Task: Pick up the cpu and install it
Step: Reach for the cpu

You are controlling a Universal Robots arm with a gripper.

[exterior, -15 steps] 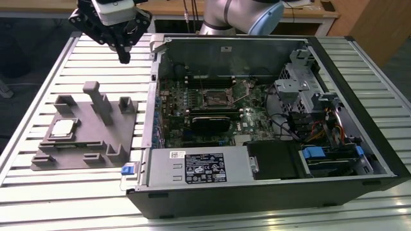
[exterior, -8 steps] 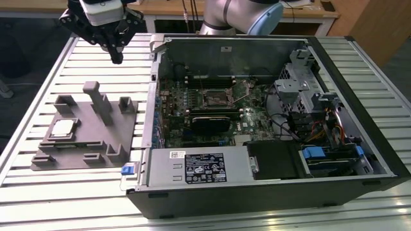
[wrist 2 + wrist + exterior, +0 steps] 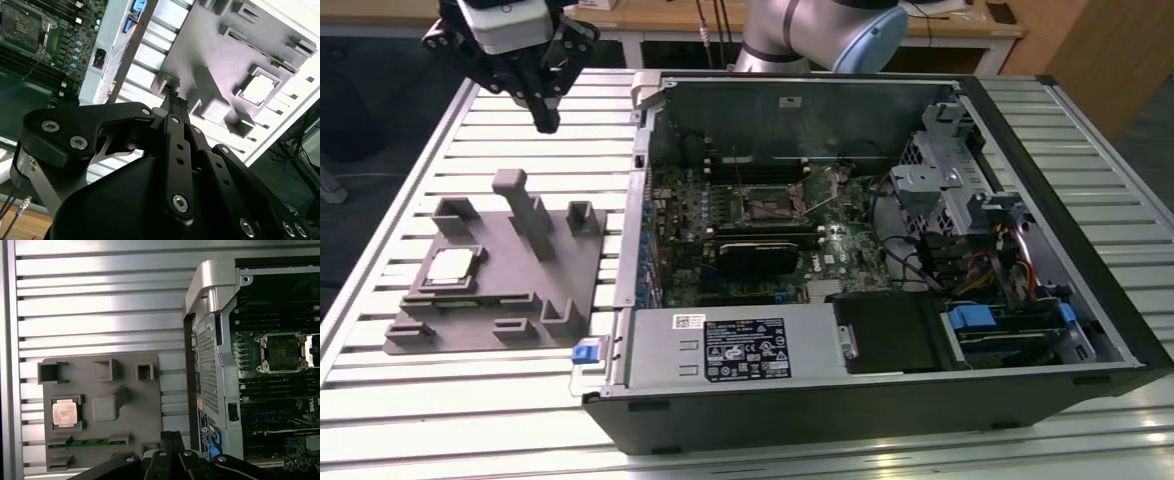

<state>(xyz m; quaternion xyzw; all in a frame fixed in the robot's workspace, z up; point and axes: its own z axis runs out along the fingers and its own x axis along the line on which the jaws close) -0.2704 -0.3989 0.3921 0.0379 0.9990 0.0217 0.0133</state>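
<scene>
The open computer case [image 3: 854,425] stands beside the grey fixture [image 3: 507,278]. High over the fixture hangs the gripper [image 3: 546,122], fingers pressed together, empty. The cpu [image 3: 450,265] lies in a fixture pocket. Descending like this risks scraping it or striking the fixture's posts.

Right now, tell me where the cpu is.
The cpu lies in a square pocket of the grey fixture, on the exterior view's left, on the slatted table beside the open computer case.
</scene>
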